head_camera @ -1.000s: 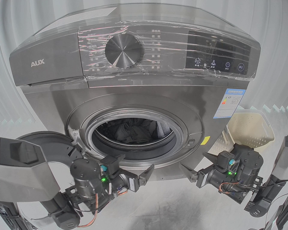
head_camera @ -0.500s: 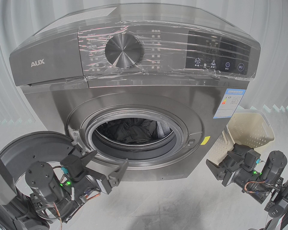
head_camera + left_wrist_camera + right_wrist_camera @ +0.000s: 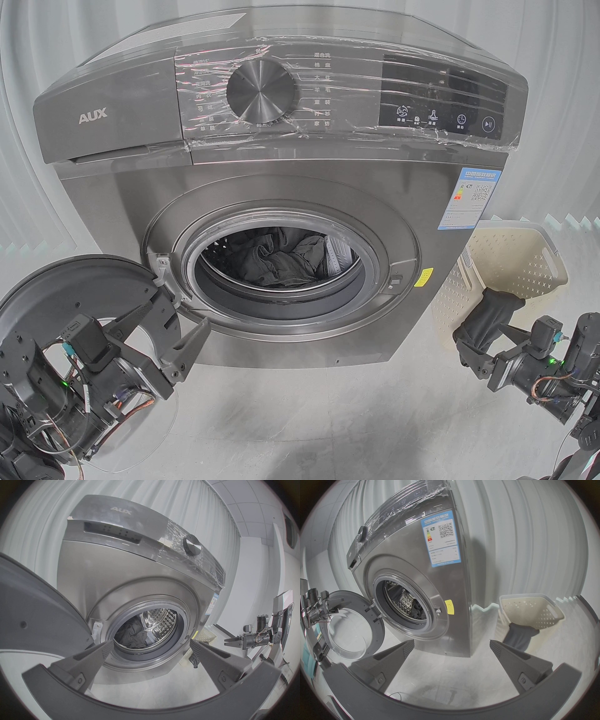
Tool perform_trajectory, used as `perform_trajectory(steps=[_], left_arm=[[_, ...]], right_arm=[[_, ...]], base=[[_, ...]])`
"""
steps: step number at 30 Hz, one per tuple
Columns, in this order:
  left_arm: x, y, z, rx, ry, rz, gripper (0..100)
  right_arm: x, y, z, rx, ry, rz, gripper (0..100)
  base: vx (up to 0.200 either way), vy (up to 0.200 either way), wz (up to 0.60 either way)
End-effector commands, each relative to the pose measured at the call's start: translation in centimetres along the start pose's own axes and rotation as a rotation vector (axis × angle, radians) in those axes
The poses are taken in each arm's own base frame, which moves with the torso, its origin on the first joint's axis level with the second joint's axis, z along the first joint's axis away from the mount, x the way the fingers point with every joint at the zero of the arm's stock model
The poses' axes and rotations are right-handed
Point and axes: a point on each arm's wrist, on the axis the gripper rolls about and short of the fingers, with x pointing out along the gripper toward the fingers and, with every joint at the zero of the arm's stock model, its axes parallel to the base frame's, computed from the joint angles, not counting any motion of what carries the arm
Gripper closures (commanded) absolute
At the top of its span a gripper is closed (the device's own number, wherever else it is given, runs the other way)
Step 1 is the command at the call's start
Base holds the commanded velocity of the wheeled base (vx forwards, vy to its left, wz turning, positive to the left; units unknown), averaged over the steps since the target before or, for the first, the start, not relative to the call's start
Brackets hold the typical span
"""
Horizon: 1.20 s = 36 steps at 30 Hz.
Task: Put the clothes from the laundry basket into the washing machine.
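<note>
I have the washing machine [image 3: 281, 181] square ahead of me, its round door [image 3: 69, 287] swung wide open to the left. A heap of dark clothes [image 3: 275, 259] lies inside the drum, against its back and lower wall. The left gripper [image 3: 167, 330] hangs low in front of the open door, left of the drum opening, jaws spread wide with nothing between them. The cream laundry basket [image 3: 519, 269] stands on the floor just to the right of the machine, and one dark garment [image 3: 490, 315] hangs over its front rim. The right gripper [image 3: 486, 348] sits low just in front of that garment, jaws also wide apart and empty; I cannot tell whether a finger touches the cloth.
</note>
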Motion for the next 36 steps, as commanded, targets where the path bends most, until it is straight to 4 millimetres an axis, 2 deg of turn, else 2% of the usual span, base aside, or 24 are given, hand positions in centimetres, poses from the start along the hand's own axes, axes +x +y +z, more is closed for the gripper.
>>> perform_trajectory(steps=[1,7,15,22,24,25,26,28,32,35,36], left_arm=[[-1.1,1.0,0.7,0.002,-0.037,0.022,0],[-1.2,0.9,0.9,0.039,-0.048,0.026,0],[-2.5,1.1,2.0,0.061,-0.096,0.034,0],[-5.3,1.3,2.9,0.079,-0.098,0.027,0],[-6.6,1.6,2.8,0.088,-0.071,0.034,0],[-6.7,1.6,2.8,0.089,-0.068,0.034,0],[-7.8,1.8,2.5,0.093,-0.035,0.043,0],[-9.0,2.1,2.1,0.095,0.0,0.048,0],[-11.2,2.9,1.1,0.102,0.068,0.118,0],[-13.4,3.4,0.7,0.099,0.033,0.159,0],[-13.5,3.4,0.7,0.099,0.03,0.16,0]], right_arm=[[-2.3,-1.0,0.7,0.017,-0.037,-0.033,0],[-3.5,-1.1,0.9,0.01,-0.047,-0.029,0],[-5.4,-1.5,1.1,0.016,-0.078,-0.049,0],[-9.2,-2.3,0.2,0.01,-0.077,-0.074,0],[-10.9,-2.8,-0.2,-0.012,-0.109,-0.109,0],[-11.0,-2.8,-0.2,-0.013,-0.111,-0.114,0],[-12.3,-3.2,-0.6,-0.021,-0.152,-0.151,0],[-13.5,-3.4,-1.2,-0.03,-0.177,-0.182,0],[-15.3,-3.6,-2.7,-0.047,-0.199,-0.201,0],[-16.2,-3.6,-3.9,-0.044,-0.205,-0.222,0],[-16.2,-3.6,-4.0,-0.044,-0.203,-0.222,0]], base=[[-0.2,0.0,0.0],[-0.2,0.0,0.0],[-0.2,0.0,0.0],[-0.2,0.0,0.0],[0.0,0.0,0.0],[0.0,0.0,0.0],[0.0,0.0,0.0],[0.0,0.0,0.0],[0.0,0.0,0.0],[0.0,0.0,0.0],[0.0,0.0,0.0]])
